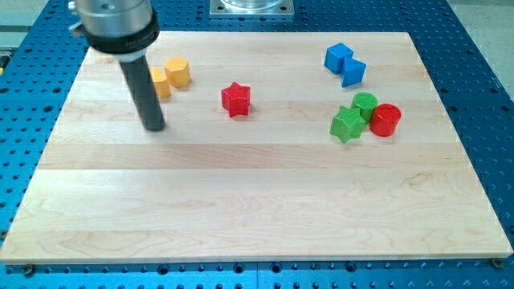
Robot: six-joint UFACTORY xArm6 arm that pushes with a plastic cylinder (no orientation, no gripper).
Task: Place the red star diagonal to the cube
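Note:
The red star [236,99] lies on the wooden board [257,201] at the upper middle. The blue cube [338,57] sits at the upper right, touching a second blue block [353,72] just below and right of it. My tip [154,127] rests on the board at the upper left, about a hundred pixels left of the red star and a little lower. It touches no block. The rod rises up to a dark and silver mount at the view's top left.
Two yellow blocks [177,72] [161,82] sit just up and right of the rod, one partly hidden behind it. At the right a green star [347,124], a green cylinder [365,104] and a red cylinder [385,120] cluster together. A blue perforated table surrounds the board.

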